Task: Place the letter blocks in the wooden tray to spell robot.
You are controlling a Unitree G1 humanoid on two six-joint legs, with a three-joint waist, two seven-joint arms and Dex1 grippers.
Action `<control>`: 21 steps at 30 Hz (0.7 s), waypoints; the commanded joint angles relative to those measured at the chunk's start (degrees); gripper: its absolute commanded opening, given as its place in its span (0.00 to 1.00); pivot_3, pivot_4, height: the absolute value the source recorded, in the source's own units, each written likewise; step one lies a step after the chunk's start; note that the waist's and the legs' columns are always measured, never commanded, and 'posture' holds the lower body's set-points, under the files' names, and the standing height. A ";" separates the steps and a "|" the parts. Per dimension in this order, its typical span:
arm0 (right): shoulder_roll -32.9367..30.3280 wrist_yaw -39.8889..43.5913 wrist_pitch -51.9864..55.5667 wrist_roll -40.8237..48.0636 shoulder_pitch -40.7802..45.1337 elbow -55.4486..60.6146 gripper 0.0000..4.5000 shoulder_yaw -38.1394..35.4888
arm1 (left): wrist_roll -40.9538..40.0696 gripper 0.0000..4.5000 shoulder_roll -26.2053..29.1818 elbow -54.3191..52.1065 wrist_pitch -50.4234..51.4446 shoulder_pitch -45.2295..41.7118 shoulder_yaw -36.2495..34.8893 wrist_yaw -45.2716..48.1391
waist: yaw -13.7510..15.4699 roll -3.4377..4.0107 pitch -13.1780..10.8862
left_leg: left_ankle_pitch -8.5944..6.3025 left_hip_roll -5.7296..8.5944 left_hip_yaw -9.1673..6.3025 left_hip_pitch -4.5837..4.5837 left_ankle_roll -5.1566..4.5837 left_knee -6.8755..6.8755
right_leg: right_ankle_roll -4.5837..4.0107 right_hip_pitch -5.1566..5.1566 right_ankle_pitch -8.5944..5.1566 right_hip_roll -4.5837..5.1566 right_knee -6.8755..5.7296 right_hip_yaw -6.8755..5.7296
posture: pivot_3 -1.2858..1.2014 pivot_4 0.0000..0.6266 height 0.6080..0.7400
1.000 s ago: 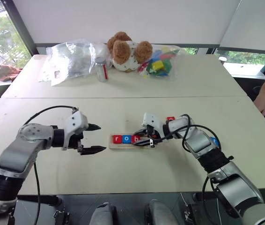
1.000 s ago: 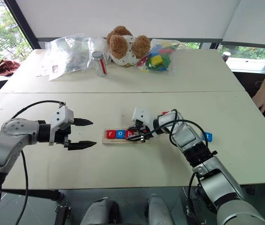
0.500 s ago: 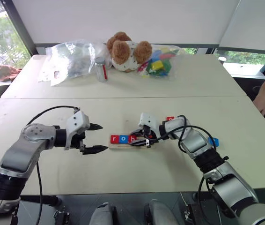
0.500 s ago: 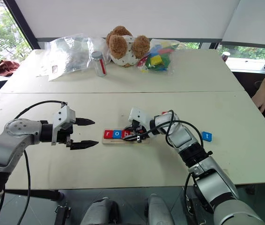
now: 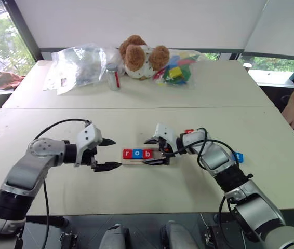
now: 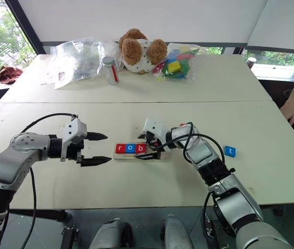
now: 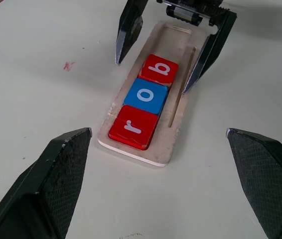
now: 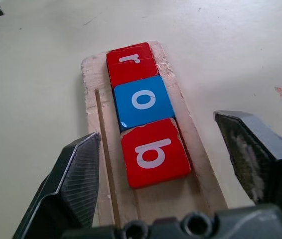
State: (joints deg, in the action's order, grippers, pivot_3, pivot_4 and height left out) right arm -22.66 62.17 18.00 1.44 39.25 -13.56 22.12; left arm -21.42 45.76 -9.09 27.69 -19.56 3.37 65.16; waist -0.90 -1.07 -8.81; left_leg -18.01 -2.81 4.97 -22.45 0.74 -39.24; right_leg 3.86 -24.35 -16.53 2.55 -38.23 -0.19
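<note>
My right gripper (image 8: pixel 158 164) stands apart astride the wooden tray (image 7: pixel 178 107) — red b (image 8: pixel 155 152) sits third after r and o — leaving the blue t (image 6: pixel 230 151) at three o'clock, left gripper (image 5: pixel 109 153) wide open.

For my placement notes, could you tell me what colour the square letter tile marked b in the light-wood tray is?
Red with a white letter: the b tile shows best in the right wrist view.

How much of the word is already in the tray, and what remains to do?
Done: r, o and b sit in the tray. In hand: nothing; the right gripper is open around b, the left gripper open. Left: the second o, and the blue t on the table.
</note>
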 commanded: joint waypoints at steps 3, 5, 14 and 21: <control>-2.61 -2.95 2.08 1.64 -0.59 6.26 0.91 -5.57 | -0.61 1.00 -0.46 -1.29 -0.94 -1.20 -0.62 0.00 | 0.03 0.00 0.00 | 0.00 0.00 0.00 0.00 0.00 0.00 | 0.00 0.00 0.00 0.00 0.01 0.00 | 0.52 0.24 1.00; -3.63 -7.24 6.82 2.70 -1.64 9.71 0.91 -10.66 | -2.70 1.00 -1.33 -3.34 0.38 -1.46 -1.55 -0.41 | 0.12 0.00 0.00 | 0.00 0.00 -0.01 0.00 0.00 0.01 | 0.00 0.00 0.00 0.00 0.00 0.00 | 0.52 0.24 1.00; 1.40 -39.38 30.44 -3.84 -10.98 30.27 0.91 -27.62 | -8.34 1.00 -6.32 -9.87 5.62 -4.53 0.08 -3.38 | -0.08 -0.02 0.03 | 0.19 -0.01 -0.03 -0.02 0.35 0.06 | 0.00 0.00 0.00 0.07 0.02 0.08 | 0.52 0.24 1.00; 11.43 -47.77 31.22 -2.41 -15.51 29.59 0.91 -26.67 | -5.93 1.00 -9.95 -6.13 3.89 -6.15 3.59 -4.03 | -0.21 0.01 0.01 | 0.22 0.06 -0.04 0.04 0.39 0.09 | 0.00 -0.02 0.00 -0.13 -0.06 0.09 | 0.52 0.24 1.00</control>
State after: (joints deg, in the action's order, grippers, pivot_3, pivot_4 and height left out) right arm -11.46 15.63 50.79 -1.26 22.74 14.66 -4.59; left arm -27.86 35.75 -15.14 32.88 -24.40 7.46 61.15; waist -1.11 -1.05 -8.80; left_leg -17.81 -2.73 4.92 -22.42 1.09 -39.15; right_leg 3.86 -24.36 -16.53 2.42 -38.29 -0.10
